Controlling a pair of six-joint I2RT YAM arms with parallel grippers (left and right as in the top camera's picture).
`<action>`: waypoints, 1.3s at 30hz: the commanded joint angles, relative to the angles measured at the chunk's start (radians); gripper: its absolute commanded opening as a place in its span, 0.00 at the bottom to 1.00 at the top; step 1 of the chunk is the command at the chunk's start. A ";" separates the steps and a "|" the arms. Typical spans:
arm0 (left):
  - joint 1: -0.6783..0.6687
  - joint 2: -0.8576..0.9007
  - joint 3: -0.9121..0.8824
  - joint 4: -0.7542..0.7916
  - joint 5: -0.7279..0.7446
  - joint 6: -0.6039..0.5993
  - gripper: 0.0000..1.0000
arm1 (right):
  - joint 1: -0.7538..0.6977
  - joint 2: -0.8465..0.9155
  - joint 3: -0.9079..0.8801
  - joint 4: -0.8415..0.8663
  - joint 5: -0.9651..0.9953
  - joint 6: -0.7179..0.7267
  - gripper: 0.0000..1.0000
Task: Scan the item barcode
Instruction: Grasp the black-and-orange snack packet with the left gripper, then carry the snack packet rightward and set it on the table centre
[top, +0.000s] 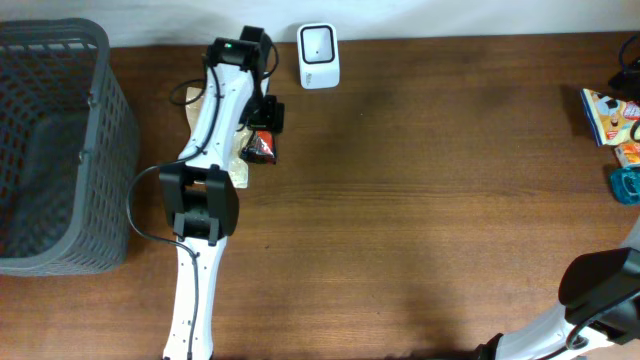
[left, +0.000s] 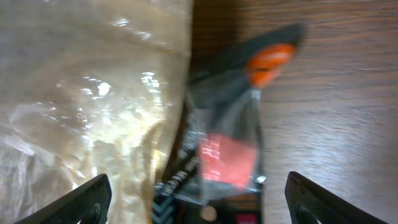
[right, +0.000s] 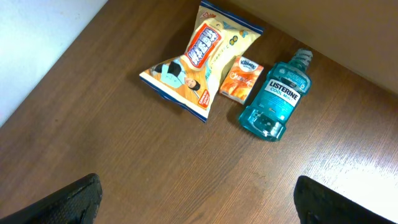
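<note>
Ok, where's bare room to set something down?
The brown wooden table is bare from the white box-shaped scanner to the yellow snack bag at the right edge. It is crowded between the grey plastic basket and the small dark wrapped packet.

Grey plastic mesh basket (top: 112, 150) at far L of brown wood surface (top: 420, 200). White boxy scanner (top: 319, 56) top centre. Left claw (top: 264, 128) sits over small dark red-black packet (top: 262, 150), next to clear crinkly bag (top: 238, 152). Far R edge: colourful snack bag (top: 605, 115), teal bottle (top: 626, 185).

Wooden table (top: 420, 200) bears basket (top: 50, 150), scanner (top: 319, 55), snack packet (top: 262, 148), chip bag (right: 199, 62), mouthwash (right: 273, 102)
</note>
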 joint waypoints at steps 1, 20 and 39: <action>0.000 -0.023 -0.087 0.053 0.141 0.051 0.88 | 0.005 0.003 0.004 0.000 -0.002 0.002 0.98; -0.191 -0.023 -0.229 0.092 0.232 0.166 0.24 | 0.005 0.003 0.004 0.000 -0.002 0.002 0.98; -0.406 -0.023 -0.040 -0.034 0.457 0.166 0.35 | 0.005 0.003 0.004 0.000 -0.002 0.002 0.98</action>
